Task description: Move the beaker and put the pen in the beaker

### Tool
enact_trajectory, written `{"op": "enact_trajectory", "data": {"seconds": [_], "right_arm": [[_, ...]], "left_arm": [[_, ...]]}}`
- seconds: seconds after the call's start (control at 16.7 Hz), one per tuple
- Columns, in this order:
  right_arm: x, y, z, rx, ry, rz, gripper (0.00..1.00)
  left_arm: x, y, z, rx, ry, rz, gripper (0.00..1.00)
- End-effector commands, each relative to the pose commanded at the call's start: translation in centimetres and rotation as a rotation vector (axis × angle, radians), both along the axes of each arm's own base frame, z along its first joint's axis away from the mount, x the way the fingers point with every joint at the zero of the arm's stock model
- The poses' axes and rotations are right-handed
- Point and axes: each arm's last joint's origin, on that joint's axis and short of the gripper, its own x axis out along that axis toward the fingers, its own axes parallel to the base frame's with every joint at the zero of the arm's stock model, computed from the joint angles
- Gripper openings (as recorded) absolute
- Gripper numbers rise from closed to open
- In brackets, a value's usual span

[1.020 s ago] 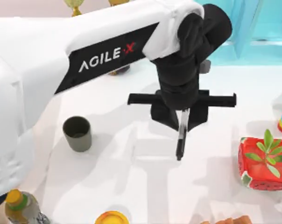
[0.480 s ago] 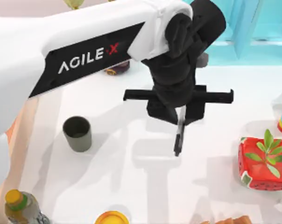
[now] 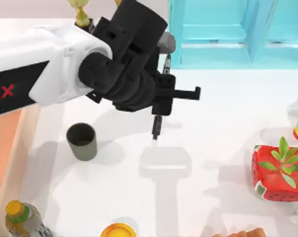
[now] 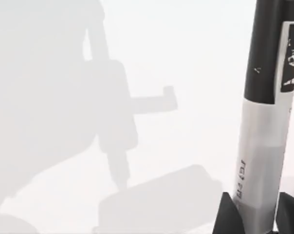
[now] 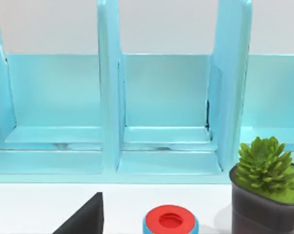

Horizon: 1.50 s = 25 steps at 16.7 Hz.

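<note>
A: Which step is this?
B: The carry. The left hand (image 3: 158,112) grips the pen (image 3: 157,127) upright above the counter (image 3: 213,148).
A: And next?
B: Shift left until it's over the beaker (image 3: 82,141), then lower.

Rendered tabletop, white table (image 3: 213,148), turquoise shelving (image 5: 166,112)

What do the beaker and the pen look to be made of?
Beaker: probably matte plastic or ceramic, a dull grey-olive wall with no glare. Pen, in the left tool: likely smooth plastic, black barrel, pale printed label band.
</note>
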Motion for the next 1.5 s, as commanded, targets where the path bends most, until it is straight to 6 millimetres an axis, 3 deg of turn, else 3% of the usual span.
{"op": "enact_trajectory", "data": {"seconds": [0.48, 0.78, 1.02, 1.5], "right_arm": [[0.0, 0.0, 0.0, 0.0, 0.0, 0.0, 1.0], [0.0, 0.0, 0.0, 0.0, 0.0, 0.0, 1.0], [0.0, 0.0, 0.0, 0.0, 0.0, 0.0, 1.0], [0.0, 0.0, 0.0, 0.0, 0.0, 0.0, 1.0]], "left_arm": [[-6.1, 10.0, -2.2, -0.127, -0.567, 0.048, 0.0], [-10.2, 14.3, -3.7, -0.155, -0.893, 0.093, 0.0], [-11.9, 15.7, -4.3, -0.157, -1.033, 0.116, 0.0], [-11.6, 15.6, -4.3, -0.158, -1.04, 0.116, 0.0]]}}
